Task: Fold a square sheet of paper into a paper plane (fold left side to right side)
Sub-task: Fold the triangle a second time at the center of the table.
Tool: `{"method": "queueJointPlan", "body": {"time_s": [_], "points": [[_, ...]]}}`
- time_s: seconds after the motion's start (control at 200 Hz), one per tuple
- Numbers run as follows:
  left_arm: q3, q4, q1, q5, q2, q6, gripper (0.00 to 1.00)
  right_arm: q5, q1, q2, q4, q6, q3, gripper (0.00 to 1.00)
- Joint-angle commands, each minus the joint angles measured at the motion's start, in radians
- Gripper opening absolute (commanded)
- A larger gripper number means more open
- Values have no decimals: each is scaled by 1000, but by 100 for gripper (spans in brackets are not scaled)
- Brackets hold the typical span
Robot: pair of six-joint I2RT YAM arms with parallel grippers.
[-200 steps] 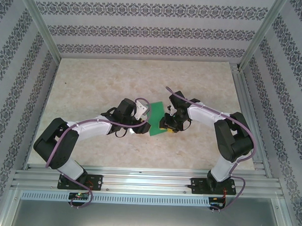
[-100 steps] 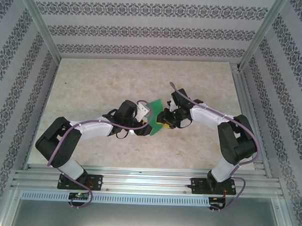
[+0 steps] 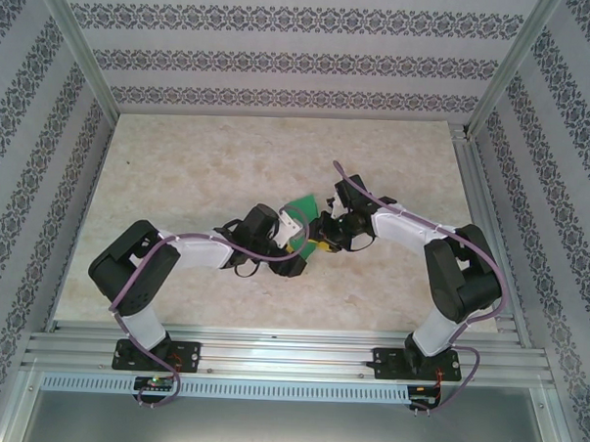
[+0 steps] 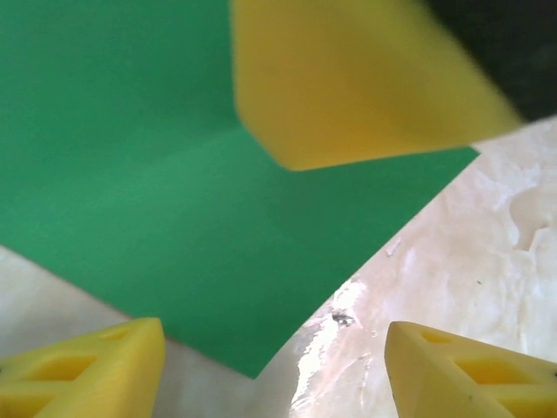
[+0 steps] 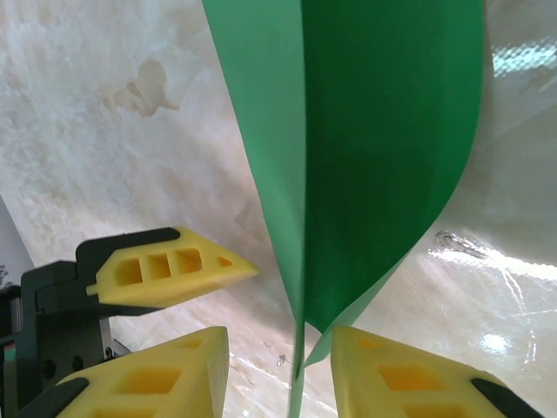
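Two arms, one square sheet of paper [image 3: 302,206], middle of the table [image 3: 200,158].
My right pincer [image 5: 277,335] stood narrow, pinching the bent sheet upright off the surface, that arm reaching inward with its elbow bent. My left pincer [image 4: 274,348] was spread wide just beside the sheet, gripping nothing, its arm stretched low towards the right one.

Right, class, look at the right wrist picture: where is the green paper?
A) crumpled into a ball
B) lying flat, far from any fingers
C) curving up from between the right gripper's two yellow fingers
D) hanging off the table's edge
C: the square sheet of paper stands bent over on itself in the gap between the yellow fingers of the right gripper.
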State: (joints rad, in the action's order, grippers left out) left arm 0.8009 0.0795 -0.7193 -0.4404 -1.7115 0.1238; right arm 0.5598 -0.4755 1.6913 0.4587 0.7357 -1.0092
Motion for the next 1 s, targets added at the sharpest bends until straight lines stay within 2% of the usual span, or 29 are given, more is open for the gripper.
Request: {"method": "queueJointPlan", "body": {"time_s": [0.0,0.25,0.385,0.739,0.994], "points": [[32,58,-22,-10,-8,-25,70,21,3,-4,-35,28,15,35],[59,60,-47,44,-15,-20,69,41,4,-7,-85,73,37,33],[64,69,-49,75,-16,-9,62,42,5,-5,-82,71,40,33],[57,64,-48,79,-7,13,21,-4,18,-10,-6,17,33,33],[53,76,-42,63,-8,22,2,-14,27,-18,9,2,34,34]]}}
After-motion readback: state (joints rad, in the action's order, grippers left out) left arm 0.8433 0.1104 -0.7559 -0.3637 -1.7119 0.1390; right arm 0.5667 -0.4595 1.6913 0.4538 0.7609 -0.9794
